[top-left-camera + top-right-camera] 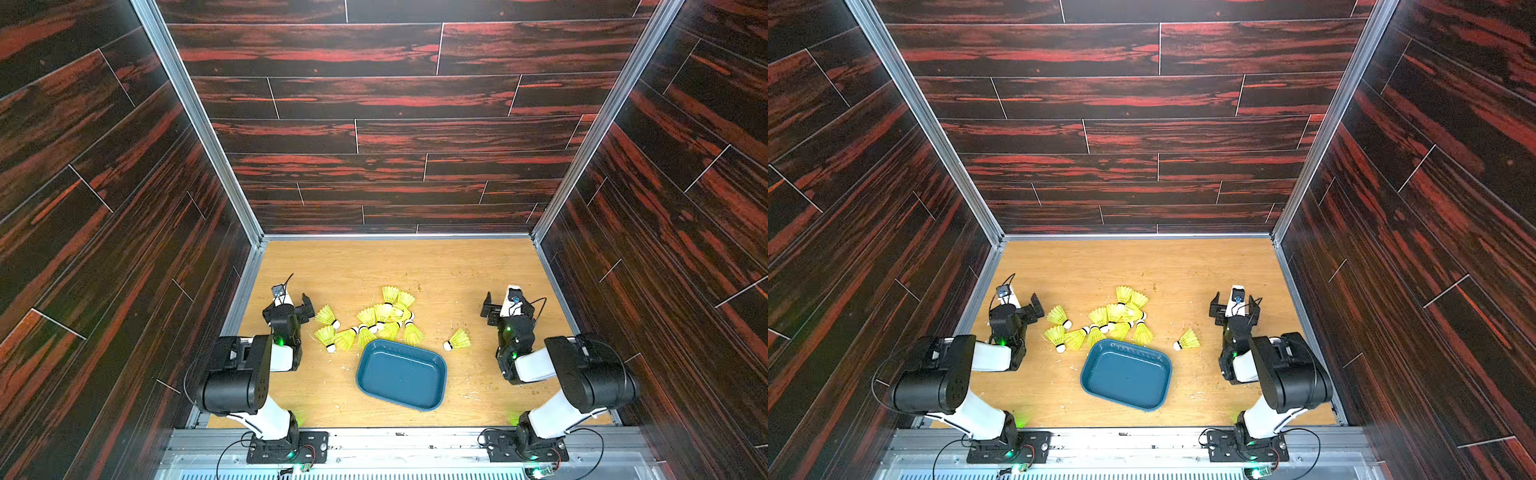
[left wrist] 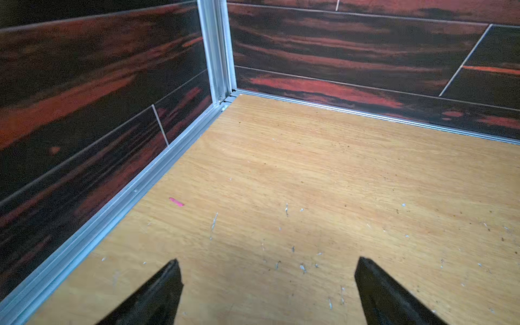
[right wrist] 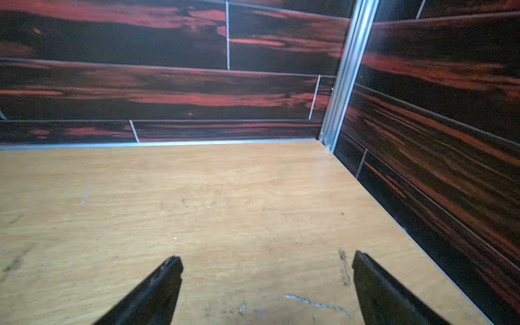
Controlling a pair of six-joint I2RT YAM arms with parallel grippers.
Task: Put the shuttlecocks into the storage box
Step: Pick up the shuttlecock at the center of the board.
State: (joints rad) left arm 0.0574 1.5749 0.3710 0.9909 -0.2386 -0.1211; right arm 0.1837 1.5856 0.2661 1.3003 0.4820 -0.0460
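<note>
While both arms sit at the sides of the enclosure, setting: tan wood-grain surface, walled on three sides by dark red-streaked panels set in aluminium rails.
Litter: pale flecks and one pink scrap on the surface ahead of the left arm's wrist camera.
storage box: teal, shallow, rounded corners, set askew near the middle of the surface, closer to the arm bases than the heap; interior bare in both top views.
shuttlecocks: about a dozen, neon yellow with white tips, all on the surface outside the storage box; most heaped and overlapping just beyond its far rim, the nearest cones right at that rim.
stray shuttlecock: lying alone on its side, between the storage box and the right arm.
left gripper: fingers spread wide, holding nothing; just beside the heap's left edge.
right gripper: fingers spread wide, holding nothing; apart from the stray shuttlecock.
</note>
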